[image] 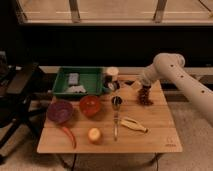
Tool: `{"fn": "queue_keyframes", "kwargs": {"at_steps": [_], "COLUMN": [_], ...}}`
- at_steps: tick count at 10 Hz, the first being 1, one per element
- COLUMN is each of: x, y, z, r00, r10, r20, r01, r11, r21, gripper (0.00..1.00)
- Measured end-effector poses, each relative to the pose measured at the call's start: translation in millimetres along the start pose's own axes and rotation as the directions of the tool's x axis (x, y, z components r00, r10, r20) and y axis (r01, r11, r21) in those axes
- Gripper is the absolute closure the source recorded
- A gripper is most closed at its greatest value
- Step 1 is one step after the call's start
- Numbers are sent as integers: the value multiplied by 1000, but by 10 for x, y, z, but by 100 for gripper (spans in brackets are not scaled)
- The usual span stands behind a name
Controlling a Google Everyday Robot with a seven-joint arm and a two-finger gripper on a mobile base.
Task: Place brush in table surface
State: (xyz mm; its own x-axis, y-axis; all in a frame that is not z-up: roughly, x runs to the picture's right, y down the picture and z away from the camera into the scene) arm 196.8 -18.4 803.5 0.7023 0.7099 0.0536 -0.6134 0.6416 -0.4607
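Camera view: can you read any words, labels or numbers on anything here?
None legible.
White cup: dark mark, too blurred to read.
Table surface: small dark mark near its corner, unreadable.
Gripper, shut, over the table's far right edge: no lettering.

Looks like an office or lab test space; small wooden worktop (150, 135) at centre staged with bowls and toy-like food; black office chair (17, 97) at left; dark window wall above; gripper (141, 86) right of centre, shut.
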Motion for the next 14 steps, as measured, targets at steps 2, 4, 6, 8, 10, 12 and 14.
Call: {"fn": "queue_keyframes", "kwargs": {"at_steps": [2,4,6,8,10,12,14], "x": [-18,-10,29,282,606,793,922], "y": [10,-12,-155,-451,-721,-834,-793], "z": [7,10,75,142,278,425,620], "r00": [1000,1000,998,985,959,935,917], "r10": [-2,2,62,167,275,344,385], "r20": [1,-3,-17,-45,-65,-82,-106], "r01": [2,-2,-61,-164,-267,-334,-377], "r11": [1000,1000,998,984,958,936,922], "r21": [-2,2,30,76,108,114,91], "gripper": [100,100,100,100,95,78,56]}}
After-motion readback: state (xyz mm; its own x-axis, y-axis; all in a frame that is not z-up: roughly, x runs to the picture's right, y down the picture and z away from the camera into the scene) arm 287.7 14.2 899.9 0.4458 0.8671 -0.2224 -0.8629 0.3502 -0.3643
